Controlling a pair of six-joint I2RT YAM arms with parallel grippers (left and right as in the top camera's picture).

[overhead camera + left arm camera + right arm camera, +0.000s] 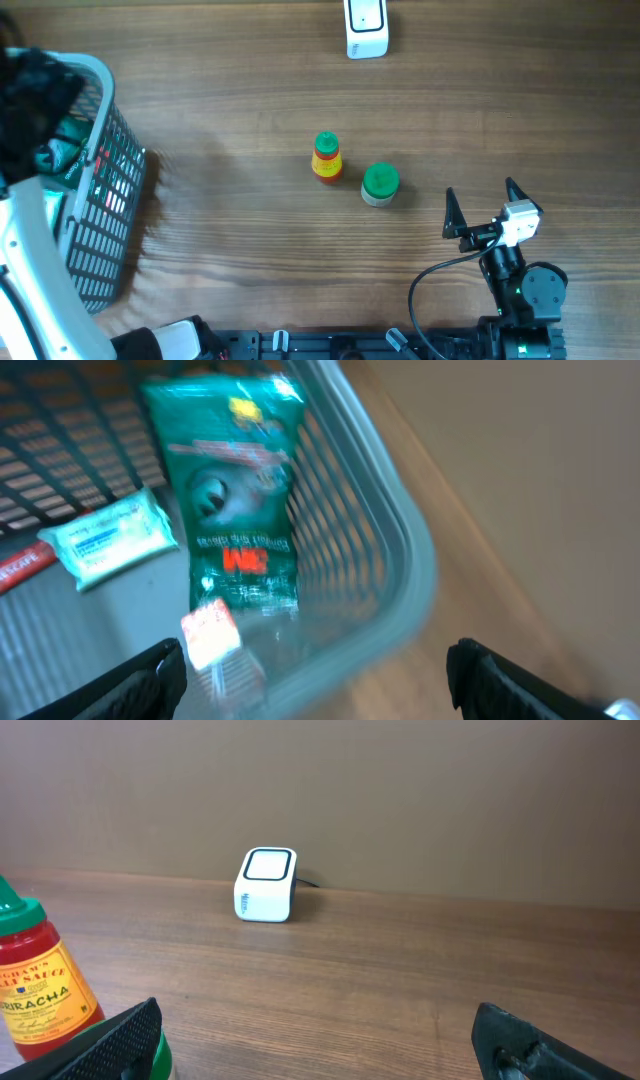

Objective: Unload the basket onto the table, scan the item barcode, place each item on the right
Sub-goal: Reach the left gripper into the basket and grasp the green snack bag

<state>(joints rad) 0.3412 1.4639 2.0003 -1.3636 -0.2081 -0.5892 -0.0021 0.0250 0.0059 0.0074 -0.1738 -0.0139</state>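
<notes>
The left tool (315,652) hangs over the rim of the basket (100,75), fingers spread wide with nothing gripped. Inside the basket lies a green packet (235,490), with a pale wipes pack (110,538) just beside it. Well right of the basket, a sriracha bottle (326,158) and a green-lidded jar (380,183) stand close together on the worktop (250,250). The scanner (366,28) sits beyond them, at the far edge. The right tool (480,190), farthest from the basket, gapes fully open and empty.
</notes>
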